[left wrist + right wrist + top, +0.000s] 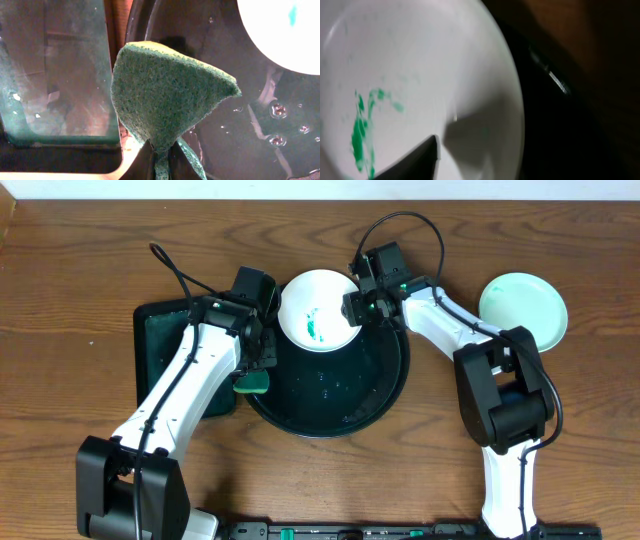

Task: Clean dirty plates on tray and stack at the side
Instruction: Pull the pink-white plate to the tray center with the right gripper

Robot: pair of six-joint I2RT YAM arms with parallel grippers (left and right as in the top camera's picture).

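- Plates: two in view. One white plate (pixel 318 310), teal-smeared, sits at the far rim of the round black tray (pixel 370 395). One mint-green plate (pixel 523 309) lies well to the right of that tray.
- Trays: two. One is the round black tray itself; one rectangular black tray (pixel 160 345) lies just left of it.
- Sponges: one green sponge (pixel 254 381), at the round tray's left rim.
- Robot arms: two. The left arm (pixel 185 390) is on the tray's left, the right arm (pixel 450 325) on its right.
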